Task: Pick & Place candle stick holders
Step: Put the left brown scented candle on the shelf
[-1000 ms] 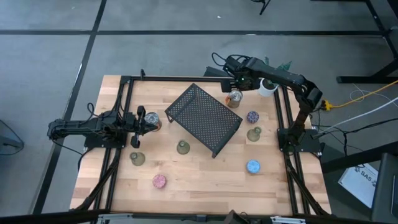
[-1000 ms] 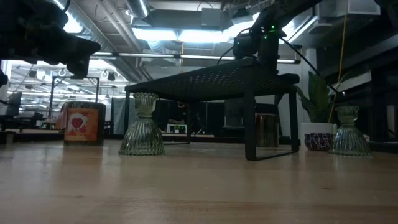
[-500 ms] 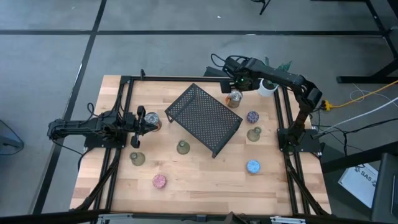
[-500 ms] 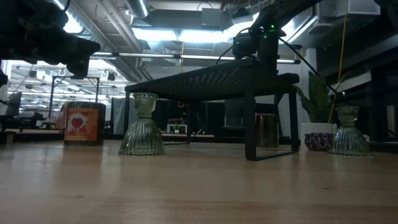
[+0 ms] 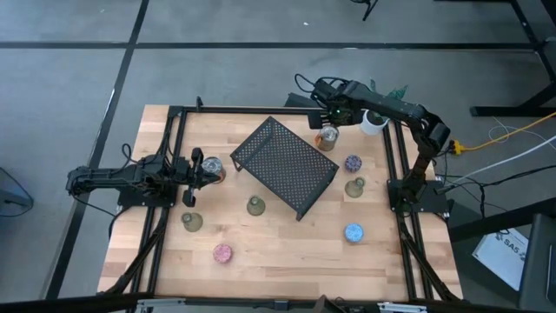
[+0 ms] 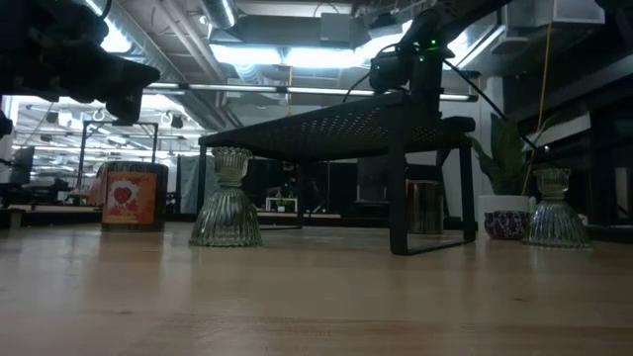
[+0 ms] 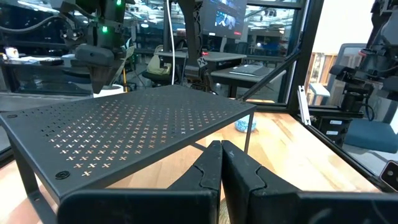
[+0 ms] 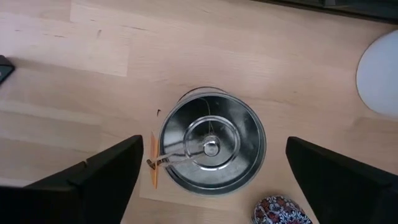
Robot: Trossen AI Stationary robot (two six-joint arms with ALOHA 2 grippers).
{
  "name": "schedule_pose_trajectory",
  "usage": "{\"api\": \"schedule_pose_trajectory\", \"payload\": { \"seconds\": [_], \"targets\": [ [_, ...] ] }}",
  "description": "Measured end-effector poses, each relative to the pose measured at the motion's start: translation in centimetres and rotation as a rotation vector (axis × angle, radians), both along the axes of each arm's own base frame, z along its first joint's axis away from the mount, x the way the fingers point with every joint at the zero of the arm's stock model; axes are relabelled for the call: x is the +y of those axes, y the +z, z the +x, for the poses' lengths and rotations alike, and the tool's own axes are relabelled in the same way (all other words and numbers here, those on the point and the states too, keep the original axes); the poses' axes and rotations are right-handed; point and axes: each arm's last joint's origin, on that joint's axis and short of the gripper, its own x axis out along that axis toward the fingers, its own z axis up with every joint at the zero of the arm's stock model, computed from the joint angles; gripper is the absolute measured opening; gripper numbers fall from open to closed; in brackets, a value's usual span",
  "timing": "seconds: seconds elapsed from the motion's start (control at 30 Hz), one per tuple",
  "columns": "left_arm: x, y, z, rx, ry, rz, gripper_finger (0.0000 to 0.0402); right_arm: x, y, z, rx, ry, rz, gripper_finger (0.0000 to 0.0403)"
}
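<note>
Your right gripper point(image 8: 211, 168) hangs straight above the shiny round metal tin point(image 8: 211, 148) at the table's far edge, its fingers point(image 8: 93, 177) spread wide on either side and holding nothing. If the tin is your target, centre on its rim and drop squarely so both pads meet the wall together; the white pot point(image 5: 374, 122) stands just beside it, and the small patterned purple round tin sits near. The black perforated metal rack point(image 5: 284, 166) crowds the inner side, so come down vertically, not sweeping. Your left gripper point(image 7: 222, 163) waits at the left side, fingers pressed together and empty, facing the rack. The other things lie apart on the light wooden table point(image 5: 287, 248): 3 olive-green candle stick holders, a small blue tin point(image 5: 353, 232) and a pink one point(image 5: 223, 253). The near half offers the most open room.
</note>
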Motion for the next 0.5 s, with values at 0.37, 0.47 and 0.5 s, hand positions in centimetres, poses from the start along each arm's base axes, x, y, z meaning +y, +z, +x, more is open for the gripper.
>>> {"api": "schedule_pose_trajectory", "payload": {
  "seconds": [0.37,0.47,0.5],
  "targets": [
    [0.0,0.0,0.0,0.000,0.000,0.000,0.0001,0.0,-0.7,0.0,-0.002,0.000,-0.001,0.0400],
    [0.0,0.0,0.0,0.000,0.000,0.000,0.0001,0.1,-1.1,-0.1,0.002,0.000,0.002,0.0400],
    [0.0,0.0,0.0,0.000,0.000,0.000,0.0001,0.1,-1.2,-0.1,0.003,0.000,0.002,0.0400]
  ]
}}
